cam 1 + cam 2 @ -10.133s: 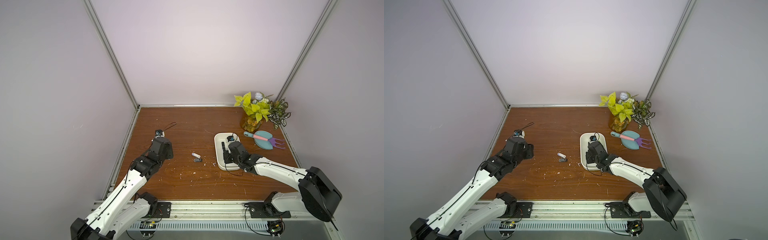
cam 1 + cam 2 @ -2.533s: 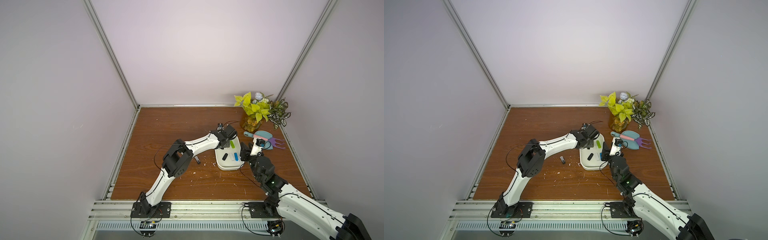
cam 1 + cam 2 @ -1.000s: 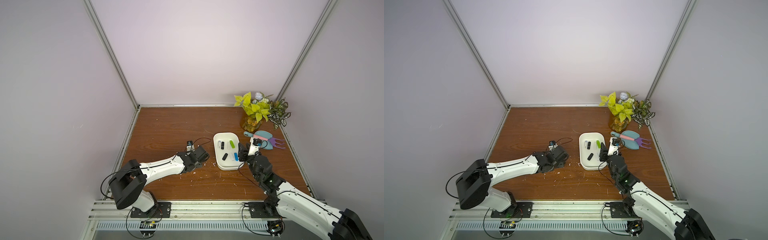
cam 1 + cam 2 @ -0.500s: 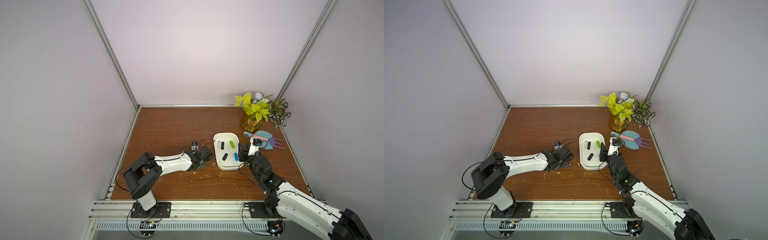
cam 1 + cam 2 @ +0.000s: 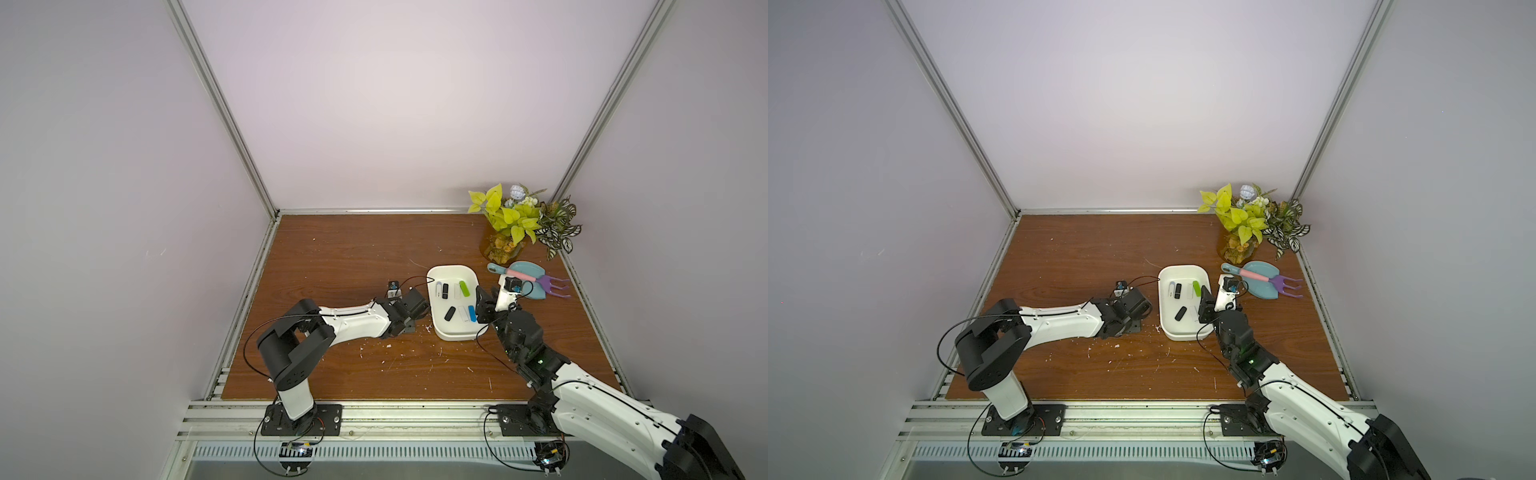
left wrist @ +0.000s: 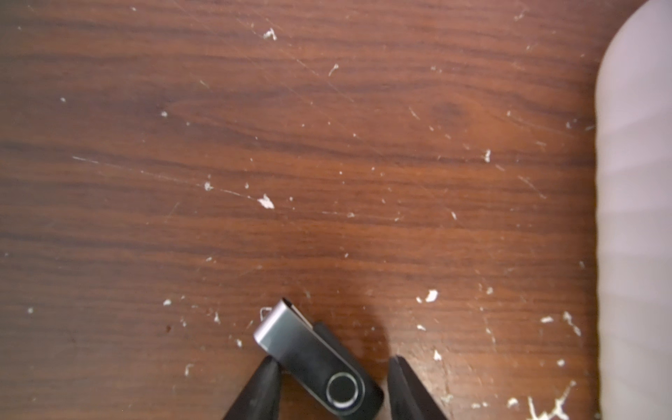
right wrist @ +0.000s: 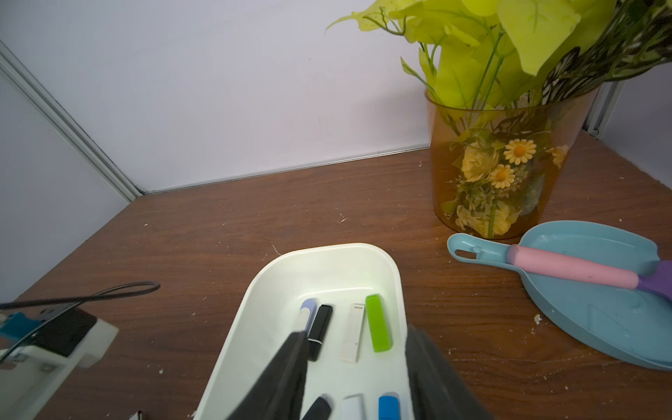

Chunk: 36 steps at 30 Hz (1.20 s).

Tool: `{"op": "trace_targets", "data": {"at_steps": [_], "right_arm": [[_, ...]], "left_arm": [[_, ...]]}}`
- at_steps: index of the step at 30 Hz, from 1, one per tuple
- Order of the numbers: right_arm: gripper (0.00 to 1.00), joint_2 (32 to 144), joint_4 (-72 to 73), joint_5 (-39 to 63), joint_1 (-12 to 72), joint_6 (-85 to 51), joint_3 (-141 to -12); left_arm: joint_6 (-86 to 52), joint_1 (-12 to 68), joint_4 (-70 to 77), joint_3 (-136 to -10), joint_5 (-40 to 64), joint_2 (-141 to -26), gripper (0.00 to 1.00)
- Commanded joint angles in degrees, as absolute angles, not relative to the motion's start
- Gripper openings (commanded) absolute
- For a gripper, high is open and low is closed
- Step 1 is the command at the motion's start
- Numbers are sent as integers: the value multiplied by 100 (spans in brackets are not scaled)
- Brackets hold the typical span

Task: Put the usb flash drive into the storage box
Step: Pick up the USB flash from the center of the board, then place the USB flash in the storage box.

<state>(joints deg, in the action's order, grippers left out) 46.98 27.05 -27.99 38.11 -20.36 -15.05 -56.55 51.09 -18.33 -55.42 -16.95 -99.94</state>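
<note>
On tabletop (image 5: 353,257), near storage box (image 5: 454,332): 1 black swivel usb flash drive (image 6: 312,360) w/ silver clip, lying flat btwn left jaws. These stand open: one fingertip (image 6: 263,378) touches it, the other is apart. Inside box: 7 stored drives (image 7: 320,327) (2 black, 3 white, 1 green, 1 blue). Right jaws open, empty, above box's right edge. Also 1 teal scoop (image 7: 600,327) carrying 1 pink-handled fork (image 7: 571,271); 1 amber vase (image 7: 509,163).
</note>
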Motion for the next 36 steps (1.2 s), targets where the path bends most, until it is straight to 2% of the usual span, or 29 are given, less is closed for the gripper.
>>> {"op": "trace_targets", "data": {"at_steps": [1, 7, 20, 28, 36], "right_arm": [[49, 4702, 2954, -2735, 3784, -2013, -1525], [49, 4680, 2953, -2742, 3782, -1997, -1529], [49, 4706, 2960, -2733, 3779, -2004, -1529], [49, 4619, 2870, -2990, 3778, -2019, -1520], [48, 4496, 2600, -3568, 3767, -2136, -1524]], "left_arm": [[-5517, 4968, -1941, -5622, -1674, -10206, 45], [-5443, 4957, -2092, -5704, -1734, -10327, 35], [-5266, 4965, -2333, -5647, -1742, -9738, 1], [-4826, 5628, -2381, -6809, -1610, -9167, 0], [-4903, 6078, -2390, -8239, -1346, -10191, 0]]}}
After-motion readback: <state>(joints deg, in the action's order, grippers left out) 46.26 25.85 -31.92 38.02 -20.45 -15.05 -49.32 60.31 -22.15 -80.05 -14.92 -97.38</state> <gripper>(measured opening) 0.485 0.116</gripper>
